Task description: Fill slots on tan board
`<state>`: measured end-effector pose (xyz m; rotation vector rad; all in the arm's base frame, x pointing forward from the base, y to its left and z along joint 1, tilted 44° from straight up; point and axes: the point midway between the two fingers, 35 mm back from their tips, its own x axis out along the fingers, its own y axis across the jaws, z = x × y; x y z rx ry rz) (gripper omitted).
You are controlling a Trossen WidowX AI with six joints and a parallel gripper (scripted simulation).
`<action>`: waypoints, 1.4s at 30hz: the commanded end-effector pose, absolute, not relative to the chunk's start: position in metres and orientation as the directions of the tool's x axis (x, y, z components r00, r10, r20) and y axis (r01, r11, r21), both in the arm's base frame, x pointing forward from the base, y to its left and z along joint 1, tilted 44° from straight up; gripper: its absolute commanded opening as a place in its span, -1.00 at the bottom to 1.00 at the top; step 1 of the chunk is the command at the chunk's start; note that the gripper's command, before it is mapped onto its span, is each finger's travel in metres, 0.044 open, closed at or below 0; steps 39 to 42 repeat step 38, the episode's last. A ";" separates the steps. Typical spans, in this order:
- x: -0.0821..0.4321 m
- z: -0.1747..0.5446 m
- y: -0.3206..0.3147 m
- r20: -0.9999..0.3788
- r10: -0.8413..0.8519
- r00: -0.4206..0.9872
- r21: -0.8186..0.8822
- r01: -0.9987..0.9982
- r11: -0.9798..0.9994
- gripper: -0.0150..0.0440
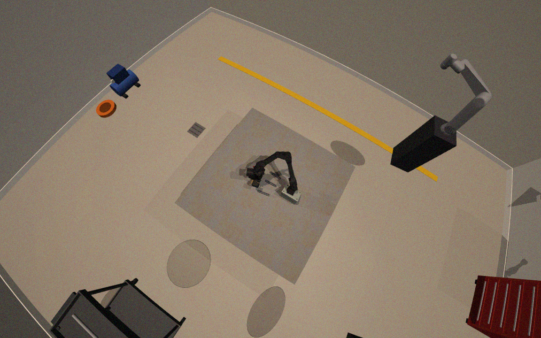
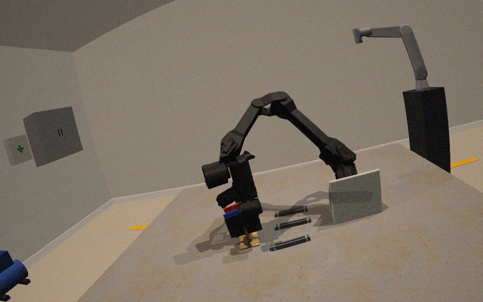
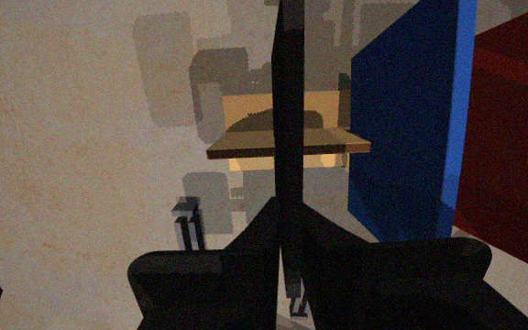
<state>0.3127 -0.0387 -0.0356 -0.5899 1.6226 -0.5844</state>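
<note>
Boards, blue (image 2: 231, 214) (image 3: 406, 128) and red (image 2: 231, 207) (image 3: 507, 151), upright near the centre of the exterior view, tops partly visible beside the gripper. Next, black board (image 2: 232, 226) (image 3: 289, 92), upright, edge-on in wrist view. Gripper (image 1: 255, 183) (image 2: 244, 223) (image 3: 281, 203) points down, slightly tilted; jaws nearly together, pinching the black board. Tan board (image 2: 246, 237) (image 3: 246, 141) below, black board crosswise over it; whether locked, can't tell. Flat tan piece (image 2: 253, 242) (image 3: 250, 103) under that. Black arm (image 1: 282, 155) (image 2: 280, 99) arches: forearm slopes down-left, elbow high, upper arm drops right. Three dark holders (image 1: 270, 183) (image 2: 293, 223) lie between gripper and pale block (image 1: 291, 196) (image 2: 356, 201), roughly parallel, spaced apart. Arm's foot is by the block, right.
</note>
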 end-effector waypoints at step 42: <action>0.327 0.018 0.014 -0.732 -0.671 -0.118 -0.670 -0.053 0.740 0.08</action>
